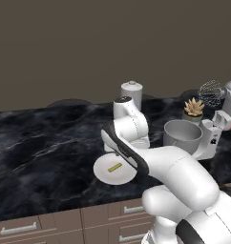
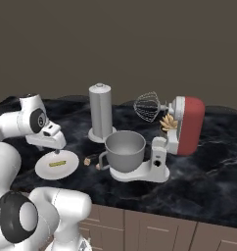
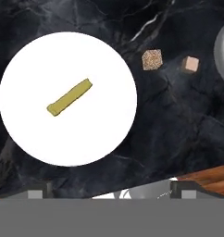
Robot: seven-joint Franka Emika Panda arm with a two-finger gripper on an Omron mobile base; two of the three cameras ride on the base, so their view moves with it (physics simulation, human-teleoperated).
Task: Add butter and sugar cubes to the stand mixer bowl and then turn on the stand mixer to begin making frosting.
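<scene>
The butter (image 3: 70, 97), a thin yellow stick, lies on the white plate (image 3: 100, 134) near the counter's front edge; it shows as well at butter (image 2: 57, 163) and butter (image 1: 115, 167). Two tan sugar cubes (image 3: 152, 59) (image 3: 191, 64) rest on the dark counter between plate and stand mixer bowl (image 2: 124, 149). The grey bowl sits on the base of the stand mixer (image 2: 189, 125), whose red head is tilted back with the whisk (image 2: 147, 107) raised. My gripper (image 3: 111, 190) hangs open above the plate's near side, holding nothing; it is also seen as gripper (image 2: 53, 145).
A tall grey cylinder (image 2: 101, 112) stands behind the bowl, and a small potted plant (image 1: 194, 108) sits behind the mixer. The black marble counter (image 1: 41, 143) stretches left. Wooden drawers (image 2: 140, 225) run below its front edge.
</scene>
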